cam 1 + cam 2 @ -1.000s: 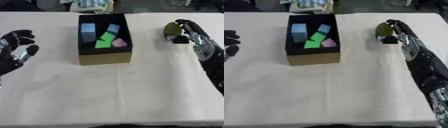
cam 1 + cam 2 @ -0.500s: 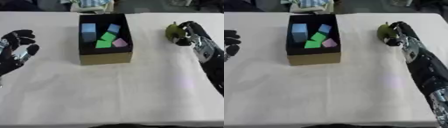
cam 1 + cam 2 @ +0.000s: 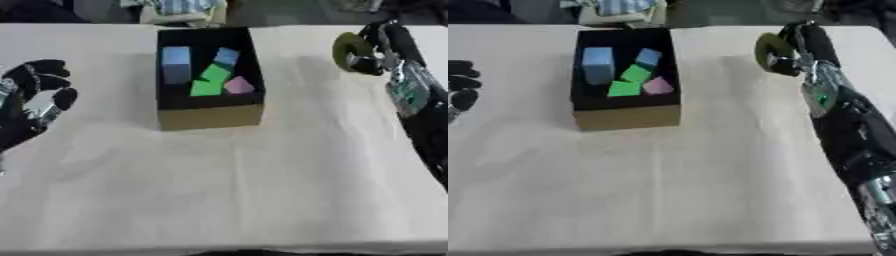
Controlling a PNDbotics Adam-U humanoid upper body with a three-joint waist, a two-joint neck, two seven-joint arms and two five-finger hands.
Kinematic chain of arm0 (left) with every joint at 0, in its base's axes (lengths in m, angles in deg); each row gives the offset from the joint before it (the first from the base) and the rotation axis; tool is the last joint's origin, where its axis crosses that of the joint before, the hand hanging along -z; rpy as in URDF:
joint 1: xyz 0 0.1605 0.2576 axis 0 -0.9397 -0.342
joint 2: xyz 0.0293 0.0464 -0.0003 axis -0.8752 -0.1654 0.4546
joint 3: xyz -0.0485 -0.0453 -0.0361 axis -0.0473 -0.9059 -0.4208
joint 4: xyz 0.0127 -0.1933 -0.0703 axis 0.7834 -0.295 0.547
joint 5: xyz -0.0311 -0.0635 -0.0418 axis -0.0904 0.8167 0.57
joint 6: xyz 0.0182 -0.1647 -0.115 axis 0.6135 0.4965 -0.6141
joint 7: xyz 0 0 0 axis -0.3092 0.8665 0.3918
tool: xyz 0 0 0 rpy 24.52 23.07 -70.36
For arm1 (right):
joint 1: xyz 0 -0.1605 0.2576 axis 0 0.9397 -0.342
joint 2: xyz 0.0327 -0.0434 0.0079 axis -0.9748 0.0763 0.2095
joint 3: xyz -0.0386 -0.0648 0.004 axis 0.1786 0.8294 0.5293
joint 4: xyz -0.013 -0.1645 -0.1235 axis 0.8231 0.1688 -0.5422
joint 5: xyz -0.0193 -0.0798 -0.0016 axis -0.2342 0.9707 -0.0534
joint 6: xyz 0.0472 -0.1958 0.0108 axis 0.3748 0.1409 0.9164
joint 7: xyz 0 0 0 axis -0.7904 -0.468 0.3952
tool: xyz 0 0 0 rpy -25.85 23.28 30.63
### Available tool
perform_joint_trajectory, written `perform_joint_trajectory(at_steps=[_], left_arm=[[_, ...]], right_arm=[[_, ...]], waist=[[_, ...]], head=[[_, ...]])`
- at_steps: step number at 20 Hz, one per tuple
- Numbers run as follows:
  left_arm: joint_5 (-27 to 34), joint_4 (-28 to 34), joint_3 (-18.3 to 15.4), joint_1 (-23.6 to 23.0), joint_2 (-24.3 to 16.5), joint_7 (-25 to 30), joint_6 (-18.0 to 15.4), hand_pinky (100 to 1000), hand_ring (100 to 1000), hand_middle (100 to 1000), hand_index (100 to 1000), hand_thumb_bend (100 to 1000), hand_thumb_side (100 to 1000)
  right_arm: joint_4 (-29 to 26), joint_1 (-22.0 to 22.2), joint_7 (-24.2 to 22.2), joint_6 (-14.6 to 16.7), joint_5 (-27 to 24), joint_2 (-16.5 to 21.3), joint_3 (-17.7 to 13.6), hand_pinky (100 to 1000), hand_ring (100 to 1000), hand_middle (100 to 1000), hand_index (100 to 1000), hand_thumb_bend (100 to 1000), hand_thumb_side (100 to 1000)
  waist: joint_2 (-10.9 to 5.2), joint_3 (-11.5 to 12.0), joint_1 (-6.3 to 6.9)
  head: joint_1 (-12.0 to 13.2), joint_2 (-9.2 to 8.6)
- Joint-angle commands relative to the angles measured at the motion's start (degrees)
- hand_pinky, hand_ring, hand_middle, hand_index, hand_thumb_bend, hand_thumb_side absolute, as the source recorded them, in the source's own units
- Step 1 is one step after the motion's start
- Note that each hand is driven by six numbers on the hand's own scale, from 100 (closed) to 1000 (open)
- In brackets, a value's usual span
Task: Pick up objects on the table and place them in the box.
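Observation:
My right hand [image 3: 383,47] is at the far right of the table, its fingers curled round an olive-green round object [image 3: 350,48], held slightly above the cloth. The black box [image 3: 170,105] with a tan front wall stands left of it at the far middle. Inside lie a blue block [image 3: 176,64], a smaller blue block [image 3: 227,56], two green pieces [image 3: 208,81] and a pink piece [image 3: 237,85]. My left hand [image 3: 33,98] is held open above the table near the left edge, fingers sideways, holding nothing.
The table [image 3: 227,190] is covered with a beige cloth. Beyond its far edge lies a striped cloth bundle [image 3: 175,8] and some dark shapes.
My right hand has lifted the olive-green object a little and drawn it slightly up and away. The left hand stays where it was.

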Motion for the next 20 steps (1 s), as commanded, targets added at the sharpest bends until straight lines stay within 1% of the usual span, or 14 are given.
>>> perform_joint_trajectory(at_steps=[1,7,11,15,20], left_arm=[[0.35,0.75,-0.56,0.48,-1.39,0.08,-0.04,828,714,690,821,591,628],[0.36,0.69,-0.31,0.58,-1.36,0.35,-0.05,827,713,689,821,591,628],[0.41,0.64,-0.02,0.71,-1.27,0.62,-0.08,828,714,690,820,589,629],[0.44,0.56,0.39,0.95,-1.06,1.03,-0.12,828,714,690,821,589,629],[0.5,0.48,0.71,1.13,-0.81,1.43,-0.2,828,714,690,821,588,630]], right_arm=[[-7.58,-2.15,0.21,1.01,-3.21,0.5,1.37,523,531,397,478,100,100],[-19.65,-4.61,-3.68,3.13,-7.84,-1.54,6.07,535,536,401,477,100,100],[-25.1,-6.5,-7.7,4.69,-10.18,-3.75,9.6,542,540,405,479,100,100],[-26.4,-7.69,-11.78,5.91,-11.9,-6.58,12.21,544,541,409,484,100,100],[-23.99,-8.15,-15.7,8.06,-10.64,-9.81,14.49,552,549,419,494,100,100]], waist=[[-0.94,0.03,0.17],[-1.02,0.49,0.02],[-1.08,0.93,0.01],[-1.11,1.44,0.19],[-1.16,1.99,0.4]], head=[[-0.08,0.28],[-0.65,0.28],[-1.3,0.28],[-2.07,0.28],[-2.78,0.28]])
